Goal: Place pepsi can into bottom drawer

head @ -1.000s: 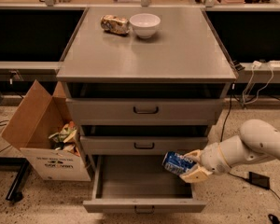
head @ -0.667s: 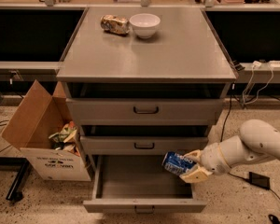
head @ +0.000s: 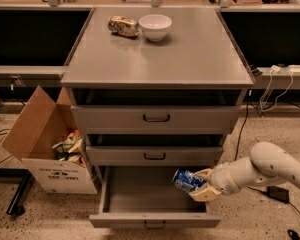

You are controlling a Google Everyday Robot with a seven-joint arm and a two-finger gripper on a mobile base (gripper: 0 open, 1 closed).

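The blue pepsi can lies tilted on its side in my gripper, which is shut on it. The gripper holds the can over the right part of the open bottom drawer, still well above its floor. My white arm reaches in from the right. The bottom drawer is pulled out and shows a bare grey inside. The two shallower drawers above it are closed or nearly closed.
A tan-and-gold dented can and a white bowl stand at the back of the cabinet top. An open cardboard box with scraps stands on the floor to the left. Cables hang on the right.
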